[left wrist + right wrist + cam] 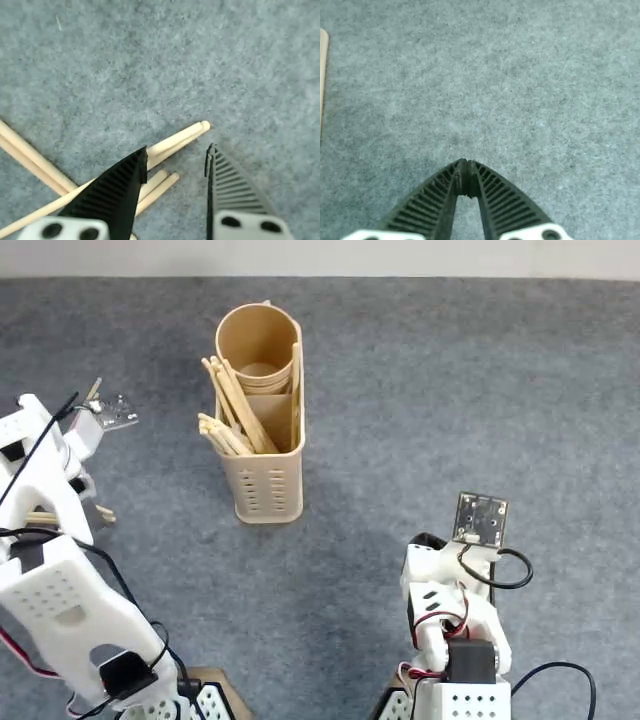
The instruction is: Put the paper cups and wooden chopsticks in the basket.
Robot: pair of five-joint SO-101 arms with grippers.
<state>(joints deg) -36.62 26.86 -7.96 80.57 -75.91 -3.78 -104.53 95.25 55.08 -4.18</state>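
the beige slotted basket (265, 490) is seen standing on the grey carpeted table (450, 390), well apart from both arms. paper cups (250, 335) are nested in its far compartment, and wooden chopsticks (238, 415) are leaned in the near one. loose chopsticks (175, 140) are scattered on the carpet beside the left arm. the left gripper (177, 150) is held spread open just over them, with nothing gripped. the right gripper (465, 170) is pressed closed on nothing, above bare carpet.
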